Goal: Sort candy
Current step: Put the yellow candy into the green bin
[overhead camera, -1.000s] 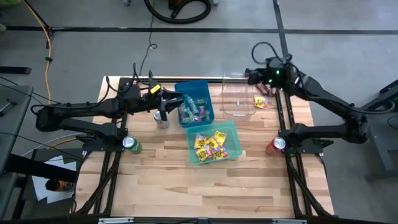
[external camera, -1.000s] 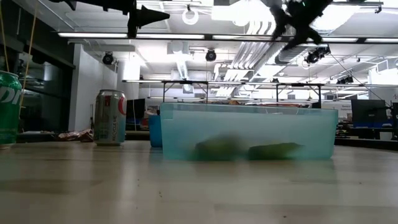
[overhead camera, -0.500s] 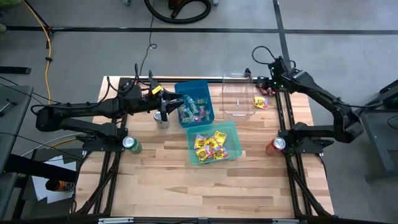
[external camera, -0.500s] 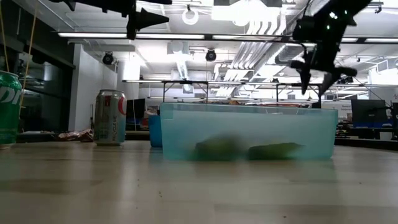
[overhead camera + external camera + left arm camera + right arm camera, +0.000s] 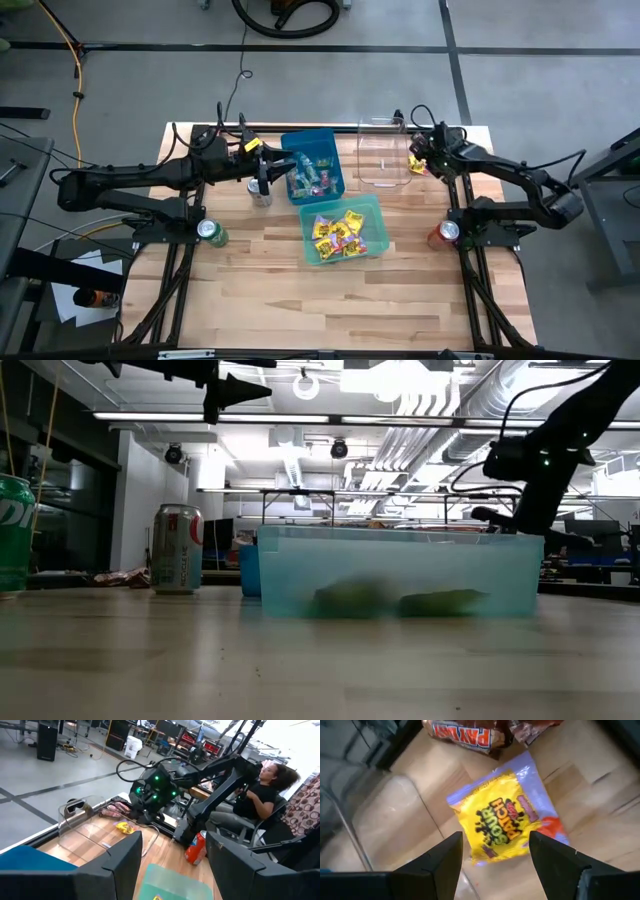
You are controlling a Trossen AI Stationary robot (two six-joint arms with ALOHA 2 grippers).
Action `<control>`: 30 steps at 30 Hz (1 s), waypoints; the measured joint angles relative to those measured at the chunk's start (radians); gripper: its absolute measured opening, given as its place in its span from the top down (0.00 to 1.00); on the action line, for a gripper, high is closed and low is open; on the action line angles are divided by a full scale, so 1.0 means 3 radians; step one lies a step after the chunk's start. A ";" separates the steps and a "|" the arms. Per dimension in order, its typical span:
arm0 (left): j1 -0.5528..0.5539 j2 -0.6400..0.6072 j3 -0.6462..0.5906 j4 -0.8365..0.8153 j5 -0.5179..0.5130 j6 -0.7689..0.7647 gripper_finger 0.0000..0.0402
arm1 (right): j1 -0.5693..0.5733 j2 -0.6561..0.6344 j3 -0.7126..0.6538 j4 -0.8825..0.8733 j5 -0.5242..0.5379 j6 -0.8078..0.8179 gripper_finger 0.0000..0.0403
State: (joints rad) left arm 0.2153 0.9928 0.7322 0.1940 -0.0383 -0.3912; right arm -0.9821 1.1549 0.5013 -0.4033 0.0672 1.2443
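Note:
A yellow candy packet [image 5: 502, 822] with purple print lies flat on the table at the far right, beside the clear bin [image 5: 382, 155]. My right gripper [image 5: 495, 850] hovers open just over it, pointing steeply down, one finger to each side and clear of the packet [image 5: 419, 166]. More candy lies past it: an orange-lettered bar [image 5: 462, 732] and dark maroon wrappers [image 5: 535, 727]. Yellow packets fill the teal bin [image 5: 343, 228], and small mixed pieces fill the blue bin [image 5: 315, 165]. My left gripper [image 5: 284, 160] waits open and level, high over the blue bin's left edge.
A silver can [image 5: 260, 190] stands left of the blue bin, a green can [image 5: 210, 232] at the left edge and a red can [image 5: 443, 233] at the right edge. A person [image 5: 260, 785] sits beyond the table's right side. Bare wood lies near the front edge.
My right gripper has come down from high over the table's far right corner, moving toward the near side and tilting down from near level. It now points steeply down over the yellow packet, which has not moved.

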 joint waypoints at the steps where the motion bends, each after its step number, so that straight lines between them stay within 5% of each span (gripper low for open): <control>1: 0.0000 0.0000 0.0000 0.0000 0.0000 -0.0001 0.49 | 0.0000 0.0000 -0.0024 0.0055 0.0025 0.0088 0.44; 25: 0.0000 0.0000 0.0000 -0.0058 -0.0003 -0.0089 0.49 | 0.0000 0.0664 -0.0026 0.0207 0.0022 0.0362 0.45; 30: 0.0000 0.0000 0.0000 -0.0058 -0.0005 -0.0088 0.49 | 0.0000 0.0670 -0.0030 0.0129 0.0028 0.0302 0.56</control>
State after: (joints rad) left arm 0.2153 0.9928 0.7322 0.1764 -0.0399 -0.4175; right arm -0.9821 1.3558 0.4923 -0.3646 0.0756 1.3349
